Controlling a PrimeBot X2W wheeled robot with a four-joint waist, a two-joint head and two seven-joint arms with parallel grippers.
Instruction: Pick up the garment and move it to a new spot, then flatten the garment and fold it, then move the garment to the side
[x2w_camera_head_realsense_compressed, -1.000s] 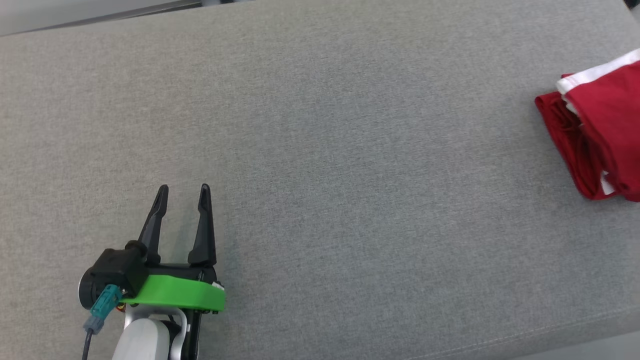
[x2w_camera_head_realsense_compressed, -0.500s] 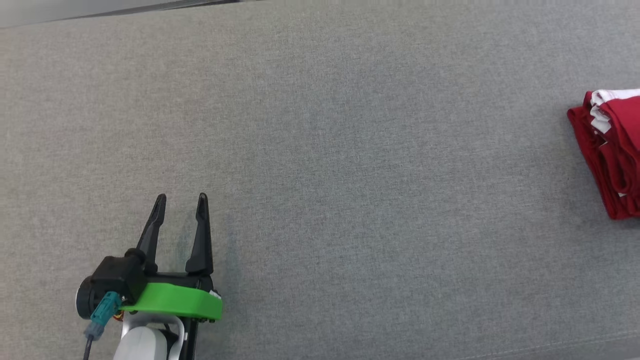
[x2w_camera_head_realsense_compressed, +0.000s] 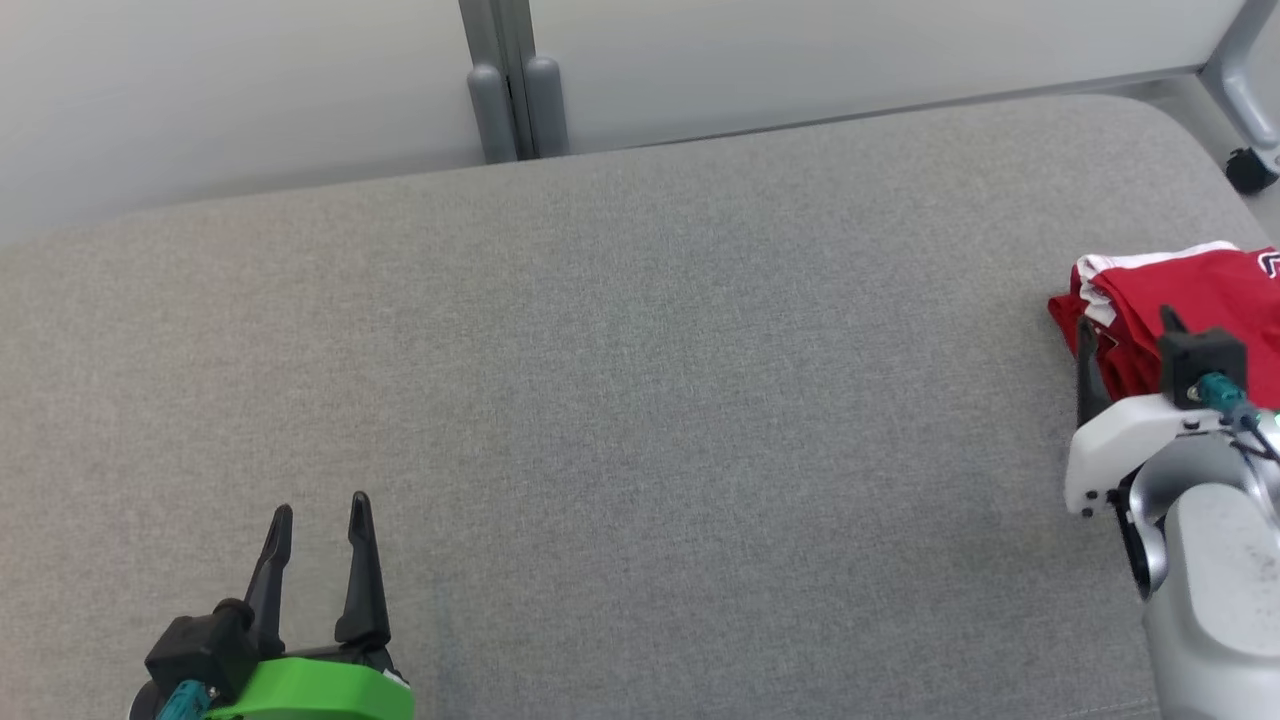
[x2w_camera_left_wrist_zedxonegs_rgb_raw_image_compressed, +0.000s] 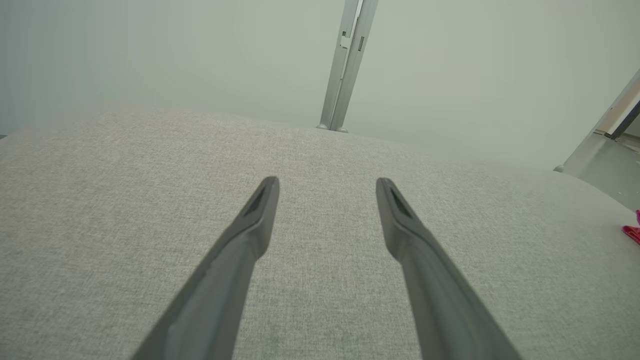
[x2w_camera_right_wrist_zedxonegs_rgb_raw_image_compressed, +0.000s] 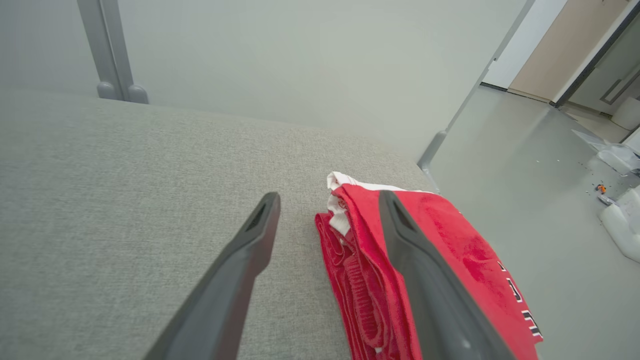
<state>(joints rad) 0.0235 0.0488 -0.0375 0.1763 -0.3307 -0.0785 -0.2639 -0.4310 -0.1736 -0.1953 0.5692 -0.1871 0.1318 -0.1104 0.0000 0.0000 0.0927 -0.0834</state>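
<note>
Closest in, at seven o'clock, the left gripper (x2w_camera_head_realsense_compressed: 322, 505) hovers over the grey cushion (x2w_camera_head_realsense_compressed: 640, 380), fingers spread with nothing between them. At four o'clock the right gripper (x2w_camera_head_realsense_compressed: 1125, 325) is spread and empty too, its tips over the near edge of the red garment (x2w_camera_head_realsense_compressed: 1200, 285). That lies in a folded stack at three o'clock, by the cushion's rounded corner. It looks light, limp and unslippery. I'd pinch through the thick folded edge so the layers stay together. Farther back, at twelve, stands a grey post (x2w_camera_head_realsense_compressed: 510, 90).
</note>
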